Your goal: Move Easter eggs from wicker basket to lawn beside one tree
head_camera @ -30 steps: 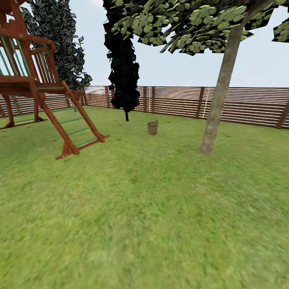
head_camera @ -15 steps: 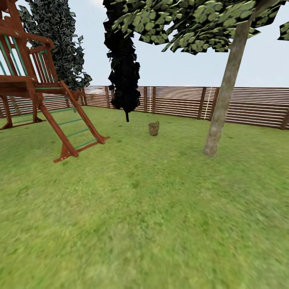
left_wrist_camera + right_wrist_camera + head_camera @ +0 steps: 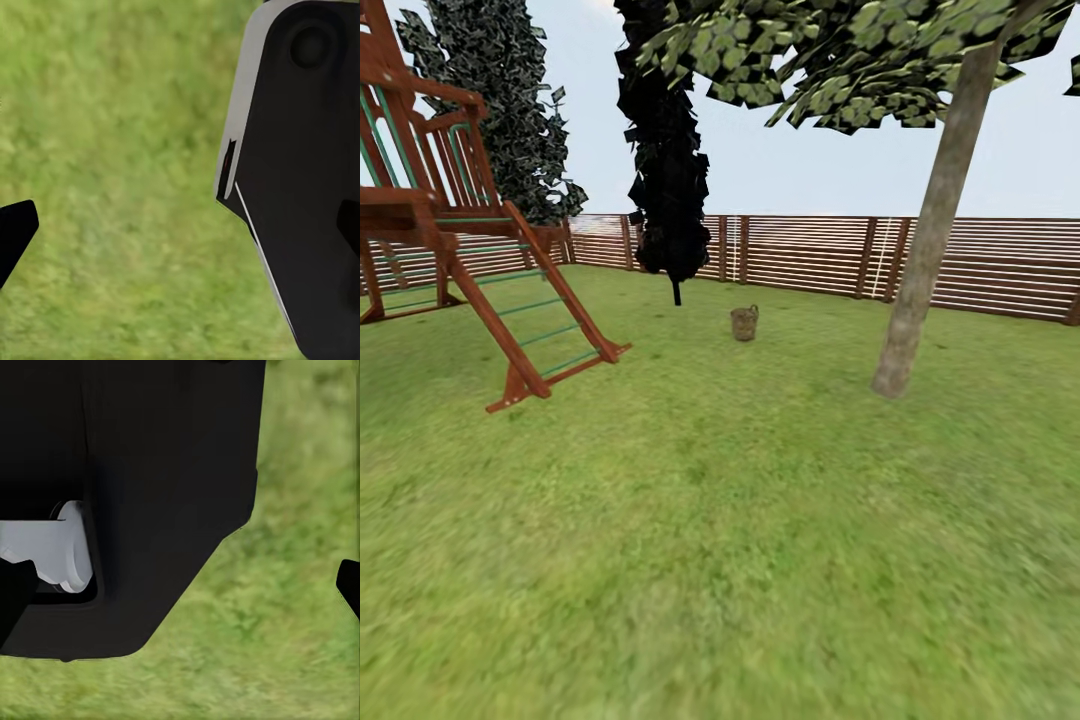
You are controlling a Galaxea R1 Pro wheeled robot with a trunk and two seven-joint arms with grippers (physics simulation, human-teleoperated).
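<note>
Mottled green lawn [image 3: 740, 520] is crossed toward a small tan wicker basket [image 3: 744, 323], seen far off near the slatted fence; no egg is moved yet; both grippers are open.

Our head camera has moved, so the whole scene has shifted in the head view; we see nothing in the garden itself displaced. The tree [image 3: 920, 275] now sits a little further right and lower, its trunk foot nearer the right edge. The wicker basket [image 3: 744, 323] now appears slightly further right and lower in the view. The wooden play frame [image 3: 450, 230] has drifted left, its ladder foot now lower and more of its left side cut off by the edge.
</note>
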